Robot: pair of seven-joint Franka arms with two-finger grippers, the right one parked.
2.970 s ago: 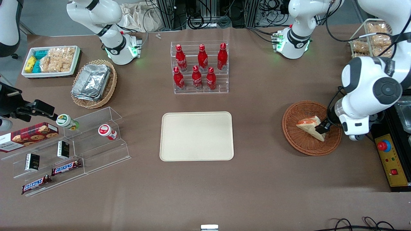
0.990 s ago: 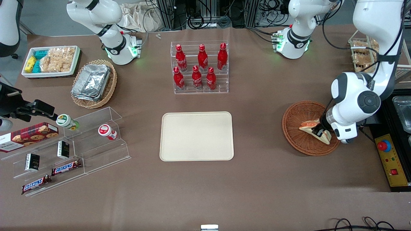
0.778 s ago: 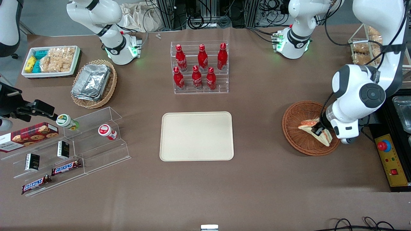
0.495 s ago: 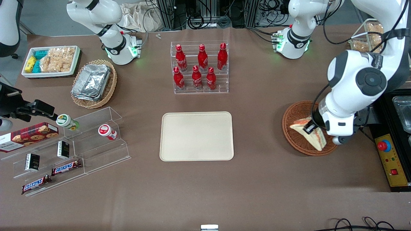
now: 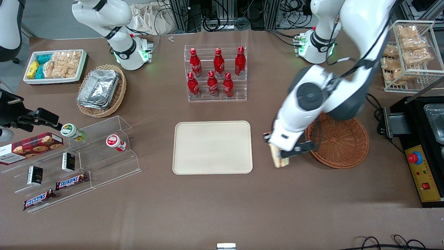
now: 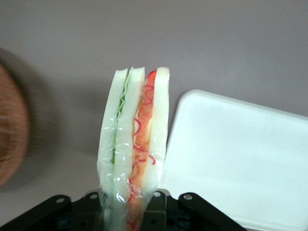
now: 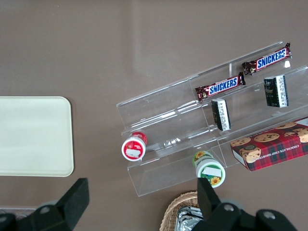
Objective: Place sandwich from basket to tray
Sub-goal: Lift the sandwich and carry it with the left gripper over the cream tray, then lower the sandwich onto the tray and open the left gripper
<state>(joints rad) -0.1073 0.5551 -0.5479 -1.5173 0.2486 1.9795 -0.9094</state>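
The brown-covered table (image 5: pixel 222 208) is shown from the front. The flat cream-beige rectangular plastic tray (image 5: pixel 212 147) is seen at its centre, unmoved and bare. The round reddish-brown woven wicker basket (image 5: pixel 341 142) lies toward the working arm's end of the table; it no longer holds the wedge that lay in it three seconds earlier. The white left arm (image 5: pixel 322 93), formerly bent over the basket, is now stretched across it toward the tray. The black two-finger gripper (image 5: pixel 277 152) is held above the strip of table between basket and tray, and is clamped on the small triangular sandwich of white bread (image 5: pixel 278 160). In the wrist view, the sandwich (image 6: pixel 134 149) is seen gripped at its base between the fingers (image 6: pixel 156 211), standing on edge, with its green and orange-red filling layers exposed; the tray (image 6: pixel 240 159) appears just beside it and the basket (image 6: pixel 12 130) farther off.
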